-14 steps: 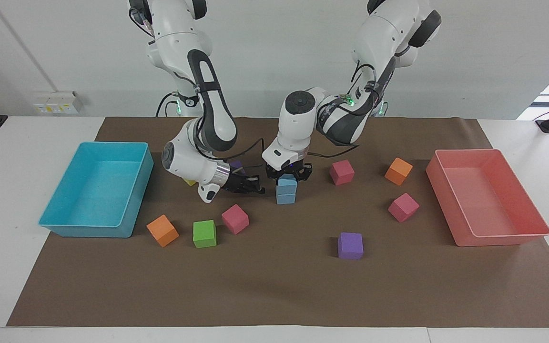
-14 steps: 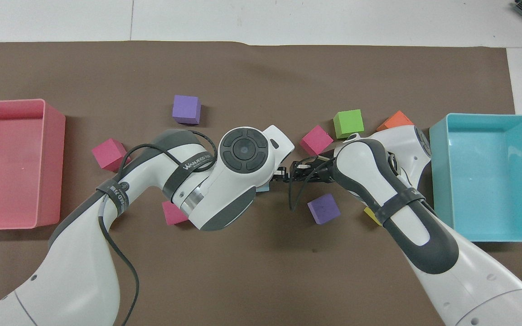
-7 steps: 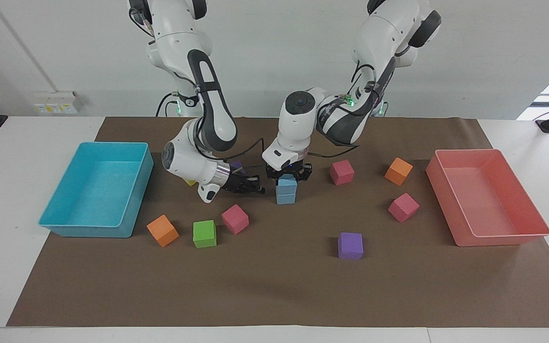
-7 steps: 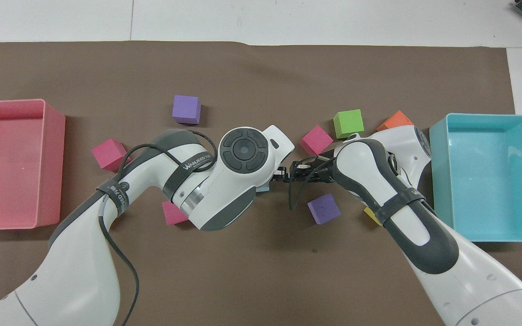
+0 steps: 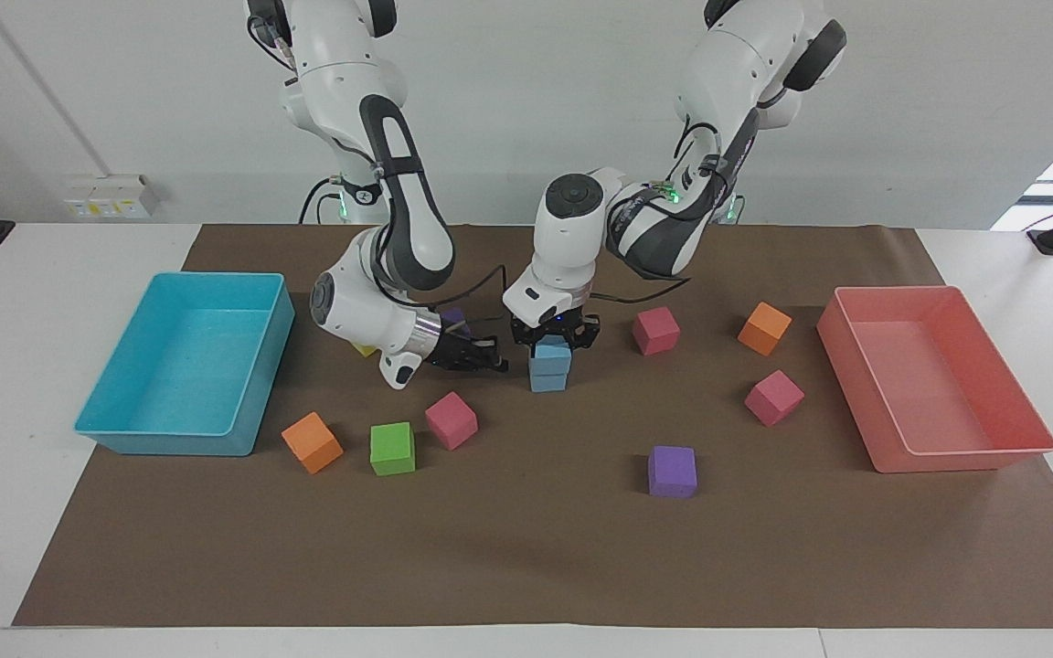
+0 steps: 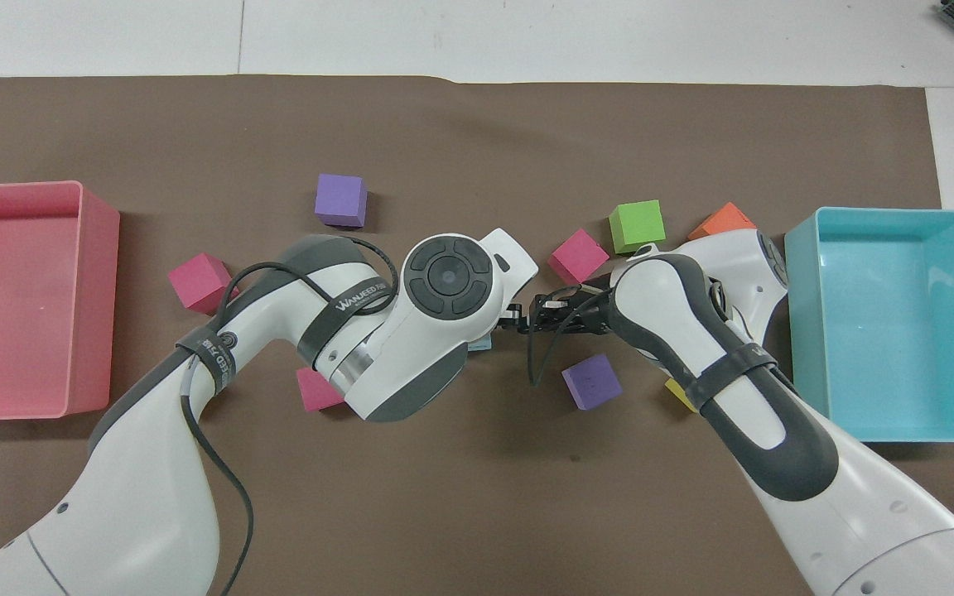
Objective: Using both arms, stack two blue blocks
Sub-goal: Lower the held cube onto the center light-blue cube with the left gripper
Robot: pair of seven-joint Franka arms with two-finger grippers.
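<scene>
Two blue blocks stand stacked mid-mat: the upper blue block rests on the lower blue block. My left gripper comes straight down on the stack and is shut on the upper block. My right gripper slants down low beside the stack, toward the right arm's end, shut and holding nothing. In the overhead view the left wrist covers the stack except a blue sliver, and the right gripper points at it.
A turquoise tray and a pink tray sit at the mat's two ends. Loose cubes lie around: pink, green, orange, purple, pink, orange, pink.
</scene>
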